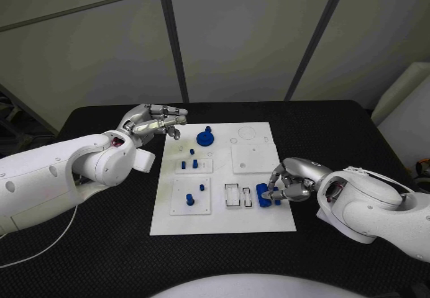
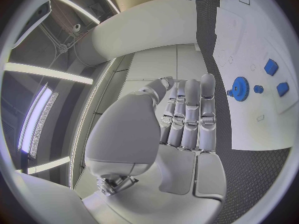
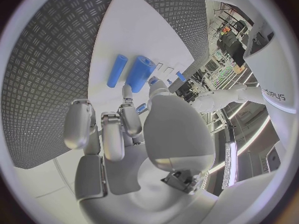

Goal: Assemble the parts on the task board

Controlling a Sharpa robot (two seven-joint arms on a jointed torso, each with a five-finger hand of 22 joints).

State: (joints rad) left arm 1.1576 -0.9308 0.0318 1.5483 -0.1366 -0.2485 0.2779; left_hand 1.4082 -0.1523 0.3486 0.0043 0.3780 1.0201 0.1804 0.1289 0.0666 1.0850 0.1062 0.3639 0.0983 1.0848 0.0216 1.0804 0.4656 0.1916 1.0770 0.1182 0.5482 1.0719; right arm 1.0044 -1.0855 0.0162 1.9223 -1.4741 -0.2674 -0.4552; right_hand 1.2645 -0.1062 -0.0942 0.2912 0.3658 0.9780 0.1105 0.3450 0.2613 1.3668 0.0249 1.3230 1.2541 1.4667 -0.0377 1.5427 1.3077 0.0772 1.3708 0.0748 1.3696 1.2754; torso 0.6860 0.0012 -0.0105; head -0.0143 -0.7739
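Note:
The white task board [image 1: 224, 214] lies mid-table. A blue gear [image 1: 206, 137] stands near its far left corner, with several small blue pegs [image 1: 189, 164] nearer me. My left hand [image 1: 157, 123] hovers over the board's far left edge, fingers straight and side by side, holding nothing; the gear [image 2: 239, 89] lies just past its fingertips [image 2: 207, 82]. My right hand [image 1: 288, 181] is curled at the board's right edge. Two blue cylinders [image 3: 116, 70] [image 3: 140, 73] lie beyond its fingers, and nothing is pinched between thumb and finger.
Raised white blocks [image 1: 253, 158] and narrow slots [image 1: 232, 195] take up the board's middle and right. Black textured table [image 1: 107, 248] surrounds the board. A white object [image 1: 407, 102] stands off the table at the far right.

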